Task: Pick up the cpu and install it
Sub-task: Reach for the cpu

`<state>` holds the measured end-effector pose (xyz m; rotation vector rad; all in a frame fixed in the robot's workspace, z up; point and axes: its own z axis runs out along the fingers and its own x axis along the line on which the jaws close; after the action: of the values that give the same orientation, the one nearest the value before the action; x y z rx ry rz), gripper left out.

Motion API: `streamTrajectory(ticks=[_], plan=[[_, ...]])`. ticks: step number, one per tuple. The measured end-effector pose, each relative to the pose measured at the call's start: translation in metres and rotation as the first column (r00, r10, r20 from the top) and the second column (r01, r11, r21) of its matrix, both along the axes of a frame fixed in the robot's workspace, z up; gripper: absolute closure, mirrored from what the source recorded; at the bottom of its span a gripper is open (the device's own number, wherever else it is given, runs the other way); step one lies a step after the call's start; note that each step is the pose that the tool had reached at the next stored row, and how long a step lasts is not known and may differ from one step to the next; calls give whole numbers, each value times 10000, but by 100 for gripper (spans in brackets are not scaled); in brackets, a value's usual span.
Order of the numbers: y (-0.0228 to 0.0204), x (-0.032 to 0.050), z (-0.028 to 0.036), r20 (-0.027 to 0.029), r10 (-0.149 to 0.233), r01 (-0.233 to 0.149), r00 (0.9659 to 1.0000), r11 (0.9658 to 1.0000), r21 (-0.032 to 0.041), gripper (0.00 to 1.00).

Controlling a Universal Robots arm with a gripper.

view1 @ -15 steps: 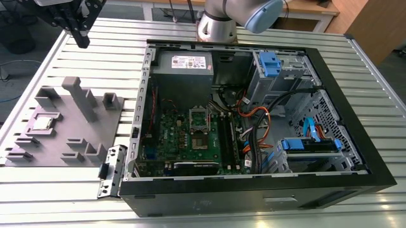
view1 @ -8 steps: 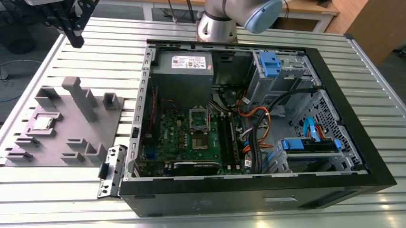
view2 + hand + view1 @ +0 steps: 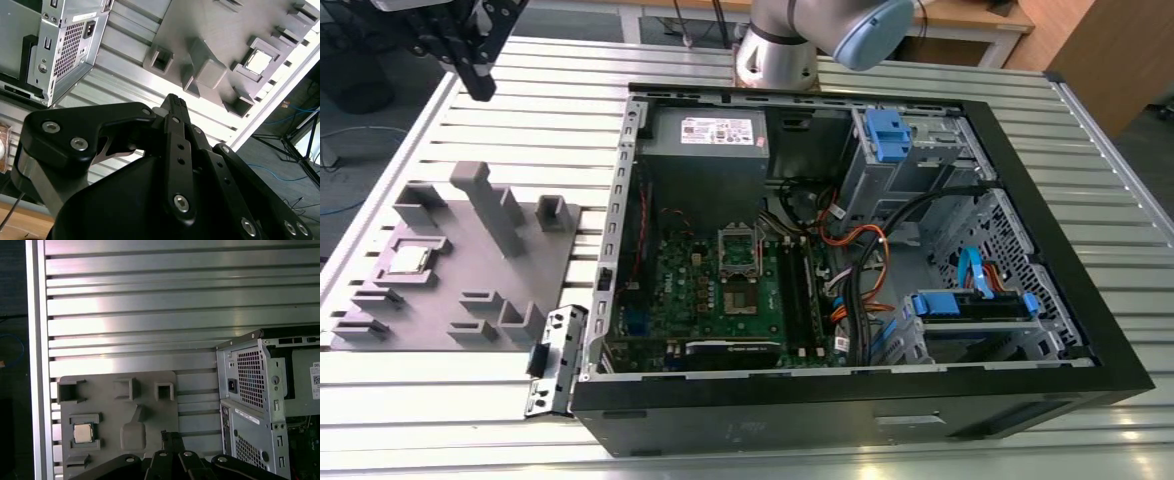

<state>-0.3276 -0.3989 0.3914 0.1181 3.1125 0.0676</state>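
The cpu [image 3: 411,260] sits in the tray [image 3: 454,285] beside the computer case [image 3: 854,412].

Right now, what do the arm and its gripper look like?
The arm is a thick tube of silver metal with a rounded pale blue-grey cap at its joint. The gripper is matte black, built of flat angular plates and links, dotted with silver round-headed screws.

power supply label [image 3: 720,130], print seemingly illegible
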Motion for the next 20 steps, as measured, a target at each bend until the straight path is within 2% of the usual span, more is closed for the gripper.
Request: streamTrajectory(ticks=[20], plan=[[0, -62, 0, 0, 1, -1, 10000, 10000, 0, 89]])
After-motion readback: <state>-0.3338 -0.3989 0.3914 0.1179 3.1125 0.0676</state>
